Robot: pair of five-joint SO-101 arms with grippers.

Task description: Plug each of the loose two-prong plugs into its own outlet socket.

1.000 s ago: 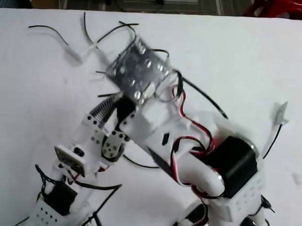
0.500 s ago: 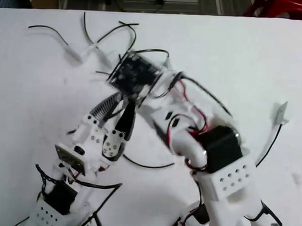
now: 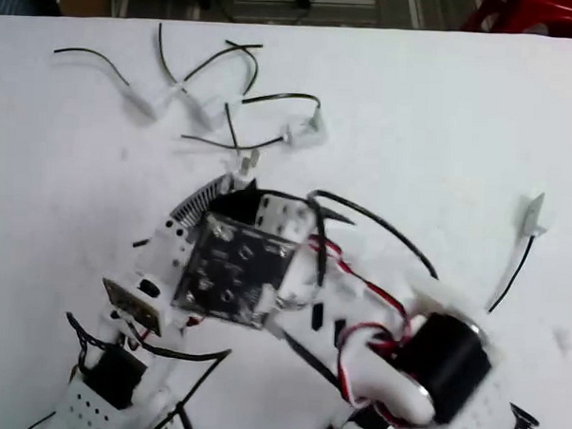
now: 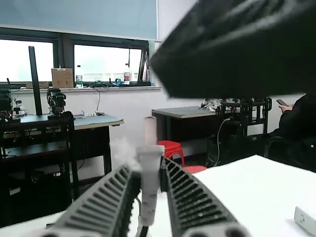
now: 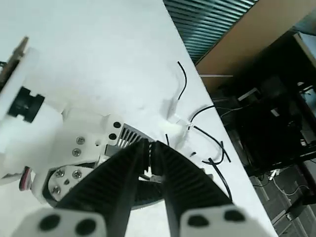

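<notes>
The left gripper (image 4: 147,167) is clamped on the body of a white two-prong plug (image 4: 149,157), which stands upright with its tip projecting past the ribbed fingertips. The right gripper (image 5: 148,146) sits directly over the left gripper, its fingers drawn almost together with a thin gap, and it cannot be determined whether they carry anything. For a clean insertion, hold the left gripper rigid, align the mating part along the plug's axis before pressing, and avoid side load that would tilt the plug. The other loose connectors (image 3: 304,132) lie on the table (image 3: 443,107) just beyond the left gripper's tip, and no label or writing is legible on the plug or cables.
</notes>
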